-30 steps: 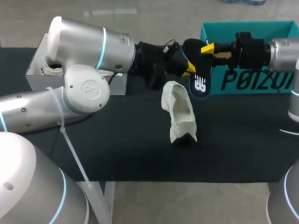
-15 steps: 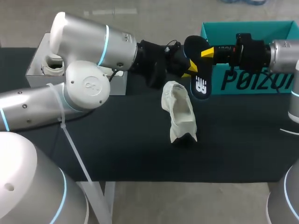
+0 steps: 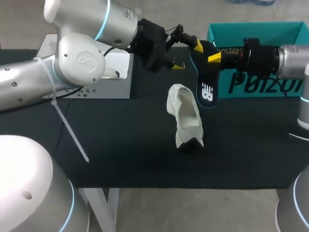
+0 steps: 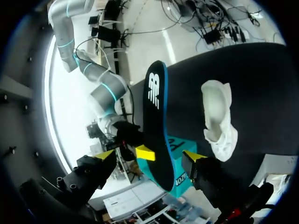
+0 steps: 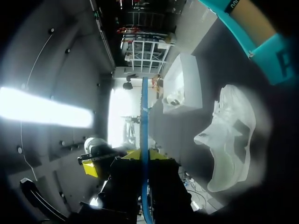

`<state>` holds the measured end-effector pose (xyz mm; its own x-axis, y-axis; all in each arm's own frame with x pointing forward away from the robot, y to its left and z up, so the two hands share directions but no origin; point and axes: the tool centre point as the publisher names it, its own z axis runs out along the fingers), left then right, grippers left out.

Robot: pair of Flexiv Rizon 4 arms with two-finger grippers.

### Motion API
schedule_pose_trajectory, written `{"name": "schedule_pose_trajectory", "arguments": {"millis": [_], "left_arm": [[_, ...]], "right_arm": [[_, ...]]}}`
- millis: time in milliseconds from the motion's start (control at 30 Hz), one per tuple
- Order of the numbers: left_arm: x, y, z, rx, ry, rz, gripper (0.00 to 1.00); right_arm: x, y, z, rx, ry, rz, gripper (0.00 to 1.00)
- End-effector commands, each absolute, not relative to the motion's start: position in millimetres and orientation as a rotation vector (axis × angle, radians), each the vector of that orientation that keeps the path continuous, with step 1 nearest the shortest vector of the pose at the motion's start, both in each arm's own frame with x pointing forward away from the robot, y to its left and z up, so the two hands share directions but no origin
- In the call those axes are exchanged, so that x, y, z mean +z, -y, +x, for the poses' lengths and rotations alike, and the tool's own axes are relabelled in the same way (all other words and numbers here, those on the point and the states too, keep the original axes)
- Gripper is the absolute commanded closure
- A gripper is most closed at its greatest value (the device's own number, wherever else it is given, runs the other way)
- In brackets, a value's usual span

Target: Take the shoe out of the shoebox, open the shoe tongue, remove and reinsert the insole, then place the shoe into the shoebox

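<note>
While the black insole (image 3: 205,79) hung upright above the far middle of the table (image 3: 120,145), its blue-edged body pointed down toward the cloth and its white logo faced the near side. The right end effector (image 3: 211,55) came in from the right and pinched the insole's upper part between its yellow tips; the right wrist view showed the insole (image 5: 145,116) edge-on as a thin blue line clamped in that end effector (image 5: 144,161). The left end effector (image 3: 188,56) sat just to the left of the insole's top, its fingers spread wide. In the left wrist view the insole (image 4: 156,126) stood between those parted fingers of the left end effector (image 4: 149,156), and neither of them gripped it. The white shoe (image 3: 186,121) stood upright on the dark table, just near of the insole and apart from both arms. The teal shoebox (image 3: 256,82) stood open at the far right, behind the right arm. A white box (image 3: 96,72) rested at the far left, under the left arm.
</note>
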<state>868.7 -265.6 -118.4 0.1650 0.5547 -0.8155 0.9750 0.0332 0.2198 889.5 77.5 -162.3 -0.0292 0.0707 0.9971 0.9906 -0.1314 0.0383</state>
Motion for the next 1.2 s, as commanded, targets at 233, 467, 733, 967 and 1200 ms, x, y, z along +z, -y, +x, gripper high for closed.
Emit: {"name": "schedule_pose_trajectory", "arguments": {"millis": [233, 467, 733, 967, 1200], "left_arm": [[-86.2, 274.5, 861.8, -0.411, -1.521, 1.725, 0.0], [-72.3, 286.7, 859.2, -0.101, -1.706, 1.963, 0.0], [-76.1, 284.8, 865.6, -0.092, -1.765, 1.967, 0.0], [-92.4, 294.3, 888.0, -0.263, -1.867, 2.048, 0.0], [-89.0, 294.0, 890.4, -0.199, -1.844, 2.045, 0.0]], "right_arm": [[-170.2, -82.0, 892.1, -1.276, 1.222, -1.346, 1.0], [-180.2, -83.1, 891.7, -1.233, 1.227, -1.401, 1.0], [-181.0, -84.1, 892.2, -1.239, 1.228, -1.398, 1.0], [-183.0, -87.3, 892.9, -1.228, 1.227, -1.388, 1.0], [-184.9, -85.9, 893.1, -1.229, 1.218, -1.39, 1.0]]}}
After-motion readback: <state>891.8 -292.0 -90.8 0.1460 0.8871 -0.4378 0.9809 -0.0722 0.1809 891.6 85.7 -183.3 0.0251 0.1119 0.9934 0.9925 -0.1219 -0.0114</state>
